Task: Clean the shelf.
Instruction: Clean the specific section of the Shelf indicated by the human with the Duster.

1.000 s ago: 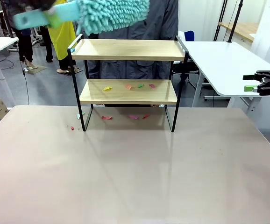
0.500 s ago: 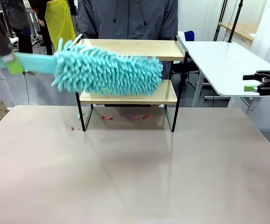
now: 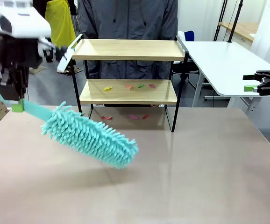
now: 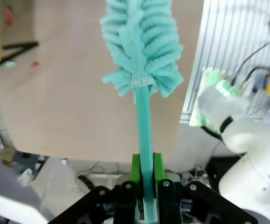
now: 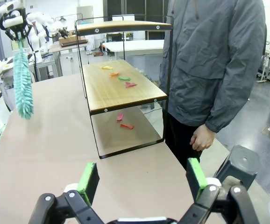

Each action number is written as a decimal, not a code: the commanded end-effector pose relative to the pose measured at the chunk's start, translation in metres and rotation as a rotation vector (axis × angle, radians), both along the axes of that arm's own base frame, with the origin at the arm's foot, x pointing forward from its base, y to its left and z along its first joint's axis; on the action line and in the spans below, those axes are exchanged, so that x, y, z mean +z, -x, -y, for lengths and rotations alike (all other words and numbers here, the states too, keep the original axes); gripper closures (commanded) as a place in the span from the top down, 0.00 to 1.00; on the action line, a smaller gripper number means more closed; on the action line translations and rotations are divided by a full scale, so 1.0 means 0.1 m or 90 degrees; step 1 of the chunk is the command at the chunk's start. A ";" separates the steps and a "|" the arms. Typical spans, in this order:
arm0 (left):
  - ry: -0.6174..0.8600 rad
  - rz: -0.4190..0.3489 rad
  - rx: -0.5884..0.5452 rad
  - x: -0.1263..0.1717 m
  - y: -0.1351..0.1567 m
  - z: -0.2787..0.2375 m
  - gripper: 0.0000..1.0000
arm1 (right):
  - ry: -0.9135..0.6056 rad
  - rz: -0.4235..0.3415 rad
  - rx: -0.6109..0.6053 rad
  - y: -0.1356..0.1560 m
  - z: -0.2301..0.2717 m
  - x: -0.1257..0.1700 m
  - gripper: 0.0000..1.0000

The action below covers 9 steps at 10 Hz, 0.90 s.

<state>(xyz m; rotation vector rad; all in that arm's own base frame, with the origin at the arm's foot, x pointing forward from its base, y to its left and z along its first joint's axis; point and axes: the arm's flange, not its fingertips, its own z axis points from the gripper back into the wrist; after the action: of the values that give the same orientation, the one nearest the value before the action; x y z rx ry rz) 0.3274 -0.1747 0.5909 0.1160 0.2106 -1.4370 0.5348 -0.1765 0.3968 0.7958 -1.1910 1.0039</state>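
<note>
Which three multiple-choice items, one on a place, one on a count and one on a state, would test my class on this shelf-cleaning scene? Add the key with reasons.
1. On the shelf, where do the yellow, orange, green and pink scraps lie?
A. top board
B. lower board
C. a side rail

2. How many scraps lie on that board?
A. one
B. nine
C. four

3. What state is the left gripper in?
A. shut on the handle of the teal duster
B. open, holding nothing
C. shut on a scrap

Key:
1 B: the front view shows them in a row on the lower board.
2 C: one each of yellow, orange, green and pink.
3 A: in the left wrist view the green pads clamp the handle.
</note>
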 end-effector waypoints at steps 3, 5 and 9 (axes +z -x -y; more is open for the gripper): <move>-0.014 -0.009 -0.014 -0.15 -0.06 -0.04 0.13 | 0.002 0.003 0.000 0.00 -0.01 0.02 1.00; -0.014 -0.009 -0.014 -0.15 -0.06 -0.04 0.13 | 0.002 0.003 0.000 0.00 -0.01 0.02 1.00; -0.014 -0.009 -0.014 -0.15 -0.06 -0.04 0.13 | 0.002 0.003 0.000 0.00 -0.01 0.02 1.00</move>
<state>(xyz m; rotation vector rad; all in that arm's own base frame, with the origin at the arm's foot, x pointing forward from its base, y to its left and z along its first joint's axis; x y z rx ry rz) 0.3337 -0.1721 0.5726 0.1308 0.2333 -1.4656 0.5348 -0.1765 0.3968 0.7959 -1.1910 1.0039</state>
